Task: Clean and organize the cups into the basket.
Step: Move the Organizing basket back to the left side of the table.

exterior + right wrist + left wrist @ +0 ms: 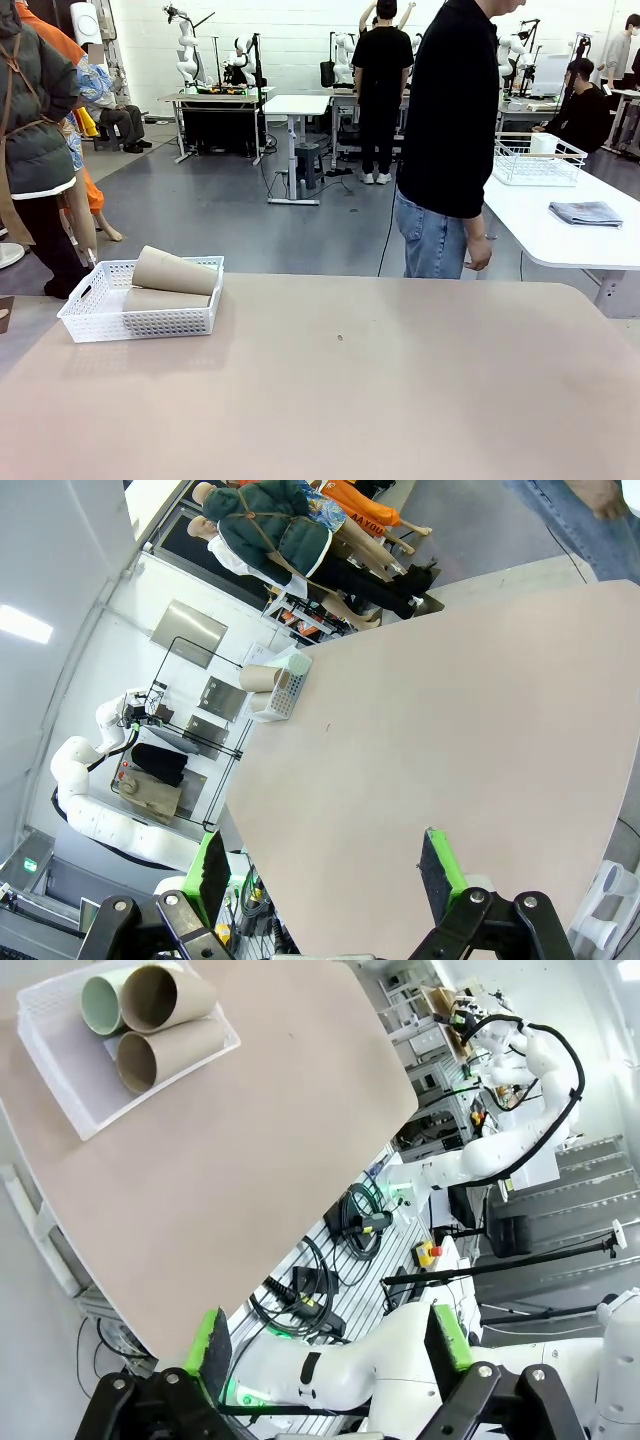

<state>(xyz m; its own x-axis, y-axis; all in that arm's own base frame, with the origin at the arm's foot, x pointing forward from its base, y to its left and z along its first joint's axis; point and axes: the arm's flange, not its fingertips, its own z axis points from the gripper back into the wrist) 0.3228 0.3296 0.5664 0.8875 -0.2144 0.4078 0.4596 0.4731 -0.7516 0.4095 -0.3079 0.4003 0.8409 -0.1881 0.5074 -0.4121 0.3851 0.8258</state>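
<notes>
A person in black [450,110] is standing at the matte beige worktop's [400,390] far edge. The white lattice basket [140,322], far-left, is holding two tan cups [165,1055] and a mint cup [100,1005], lying down. Both grippers' green-padded fingers [210,1345] [440,865] are spread open, empty.

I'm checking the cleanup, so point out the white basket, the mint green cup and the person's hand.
basket [150,325], front view, on its near lattice wall.
mint green cup [102,1006], left wrist view, inside its open mouth.
person's hand [479,252], front view, on the hanging hand.

Matt tan cups [172,272] inside the white perforated plastic basket [100,320] — on the smooth, matt beige table [400,390].
</notes>
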